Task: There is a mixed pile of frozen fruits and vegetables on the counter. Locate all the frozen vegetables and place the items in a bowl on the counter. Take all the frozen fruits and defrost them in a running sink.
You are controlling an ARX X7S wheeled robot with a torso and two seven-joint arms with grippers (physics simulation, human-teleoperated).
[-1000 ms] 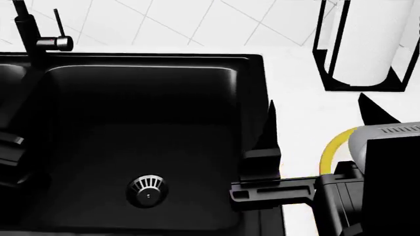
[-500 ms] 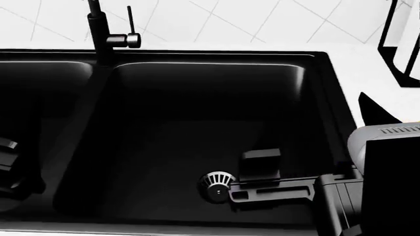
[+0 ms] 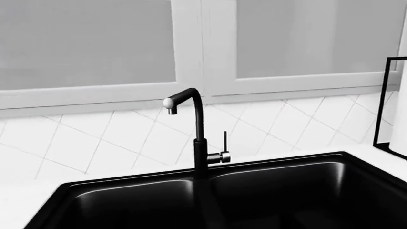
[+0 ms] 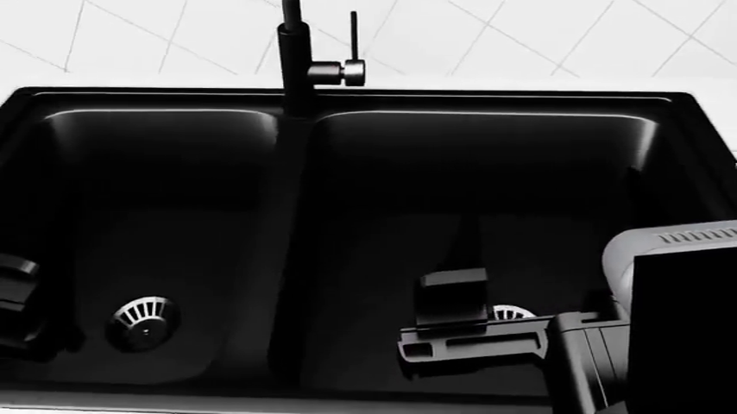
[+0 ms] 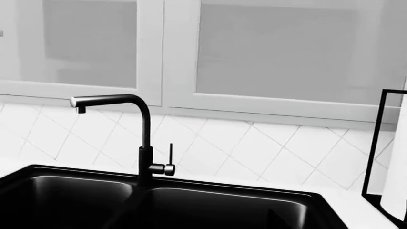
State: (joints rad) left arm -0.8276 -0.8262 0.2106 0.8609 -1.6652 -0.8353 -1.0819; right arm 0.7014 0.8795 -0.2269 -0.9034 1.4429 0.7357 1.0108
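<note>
The black double sink [image 4: 345, 93] fills the head view, with its black faucet [image 4: 293, 52] at the back between the two basins. No water shows at the spout [image 3: 170, 101]. My right gripper [image 4: 551, 220] hangs over the right basin, partly covering that drain [image 4: 513, 312]. Its finger block [image 4: 455, 293] sits at the far end of its rail, so the jaws stand wide apart with nothing between them. Only the edge of my left gripper [image 4: 17, 297] shows, over the left basin. The frozen fruits, the vegetables and the bowl are out of view.
The left basin's drain [image 4: 141, 321] is uncovered. A black paper towel holder [image 5: 384, 152] stands on the white counter beside the sink. White tiles and pale cabinet doors [image 5: 273, 52] rise behind the faucet [image 5: 145, 138]. The faucet lever [image 4: 352, 69] stands upright.
The head view has swung left: the sink slid right in the picture, the left basin came in, and the towel holder and a yellow object went out. Both grippers keep their places in the view.
</note>
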